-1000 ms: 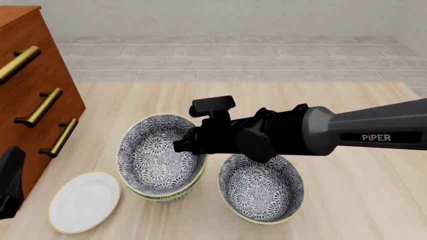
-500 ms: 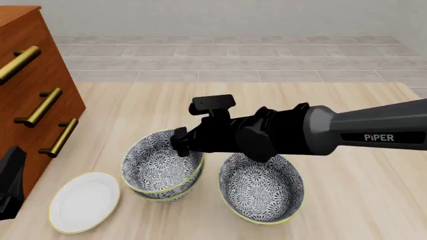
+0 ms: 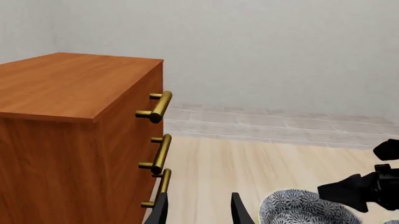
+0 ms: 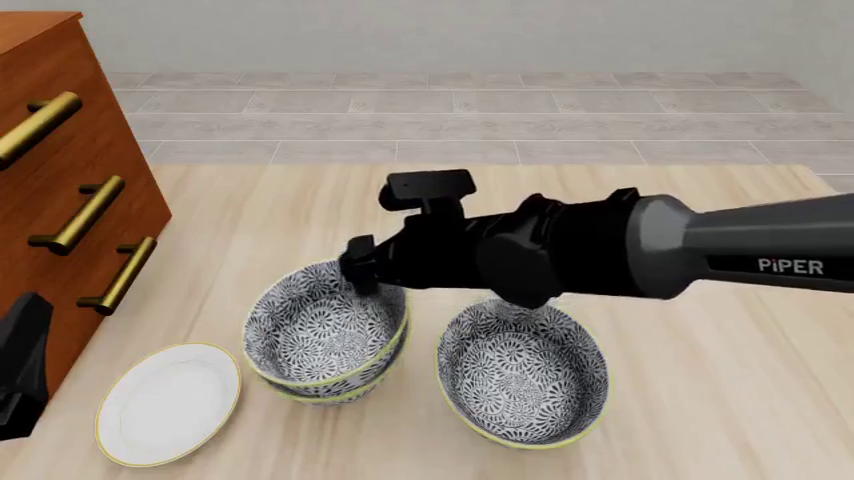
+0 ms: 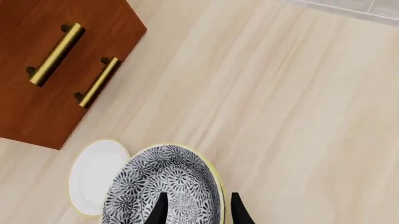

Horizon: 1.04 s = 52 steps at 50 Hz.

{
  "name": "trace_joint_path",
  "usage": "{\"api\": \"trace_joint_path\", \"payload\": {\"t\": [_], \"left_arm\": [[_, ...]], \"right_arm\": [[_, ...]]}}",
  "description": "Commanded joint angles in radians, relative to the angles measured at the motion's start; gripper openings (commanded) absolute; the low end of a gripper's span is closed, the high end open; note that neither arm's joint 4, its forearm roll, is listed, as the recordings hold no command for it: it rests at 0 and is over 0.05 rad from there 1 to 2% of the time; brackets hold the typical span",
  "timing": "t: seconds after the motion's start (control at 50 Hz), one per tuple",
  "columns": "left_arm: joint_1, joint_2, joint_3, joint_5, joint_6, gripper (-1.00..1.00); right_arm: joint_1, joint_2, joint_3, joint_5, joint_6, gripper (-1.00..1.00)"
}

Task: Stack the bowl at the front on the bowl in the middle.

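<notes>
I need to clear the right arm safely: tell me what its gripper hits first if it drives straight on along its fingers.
The right gripper would most likely meet the stacked bowl first: its jaws straddle that bowl's rim, one finger over the patterned inside. Depth is uncertain, so the contact point is a guess.

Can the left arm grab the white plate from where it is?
Probably yes. The left gripper sits at the table's left edge beside the white plate, with only bare table between them. The right gripper is over the stacked bowls, so it doesn't look to be in the way.
</notes>
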State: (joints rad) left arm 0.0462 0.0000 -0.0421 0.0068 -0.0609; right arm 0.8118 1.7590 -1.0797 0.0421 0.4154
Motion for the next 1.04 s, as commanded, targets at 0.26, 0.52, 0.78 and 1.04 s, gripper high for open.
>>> {"api": "trace_joint_path", "payload": {"t": [0.26, 0.52, 0.78, 1.04], "left_arm": [[0.003, 0.0, 0.001, -0.013, -0.003, 1.0], [-0.001, 0.0, -0.018, 0.005, 0.002, 1.0], [-0.005, 0.0, -0.034, 0.014, 0.004, 1.0], [-0.007, 0.0, -0.043, 0.017, 0.004, 1.0]], "right_arm": [[-0.004, -0.131, -0.013, 0.083, -0.028, 1.0], [-0.005, -0.221, -0.023, 0.134, -0.039, 1.0], [0.007, -0.325, -0.035, 0.196, -0.047, 1.0], [0.016, -0.409, -0.066, 0.258, -0.053, 1.0]]}}
